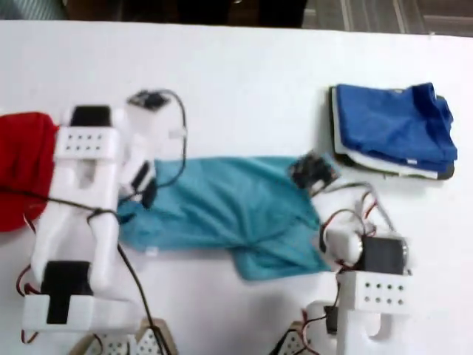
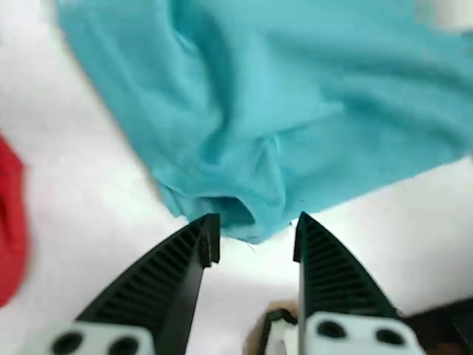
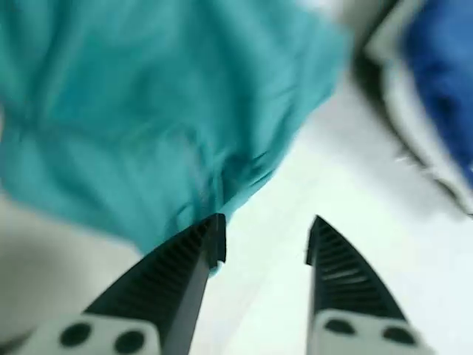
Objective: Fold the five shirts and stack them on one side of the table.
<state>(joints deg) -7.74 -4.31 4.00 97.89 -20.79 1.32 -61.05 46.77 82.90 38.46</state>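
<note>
A teal shirt (image 1: 229,207) lies folded into a long strip across the middle of the white table (image 1: 244,81). My left gripper (image 2: 253,235) stands open just off its bunched end (image 2: 236,207), fingers apart and holding nothing. At the strip's other end my right gripper (image 3: 266,240) is open too, one finger (image 3: 196,251) at the teal shirt's (image 3: 148,126) edge. A red shirt (image 1: 26,166) sits at the table's left edge, partly behind an arm. A stack of folded shirts with a blue one (image 1: 395,126) on top lies at the right.
Both arm bases (image 1: 74,222) (image 1: 369,281) and their cables stand along the table's near edge. Bare tabletop stretches along the far side. The blue stack (image 3: 443,81) lies close beyond my right gripper, and the red shirt (image 2: 11,222) beside my left one.
</note>
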